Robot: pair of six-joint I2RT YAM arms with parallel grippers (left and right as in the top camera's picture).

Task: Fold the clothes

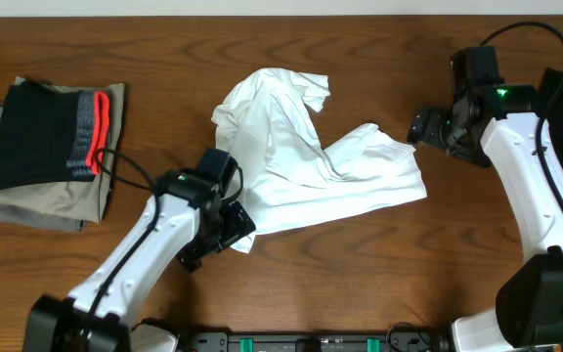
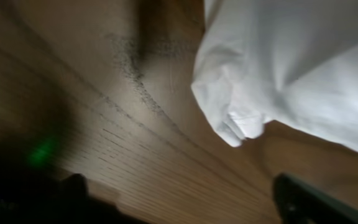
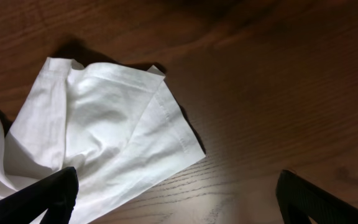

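Overhead: crumpled white shirt [image 1: 301,161], soft and creased, mid-frame on dark wood-grain table [image 1: 379,274].
Left gripper [image 1: 228,227] at its lower-left hem, right gripper [image 1: 420,127] at right edge; both jaws apart, holding nothing.

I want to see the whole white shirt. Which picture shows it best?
The overhead view: the whole white shirt lies crumpled on the table. The left wrist view shows only a bunched corner; the right wrist view shows only one hemmed end.
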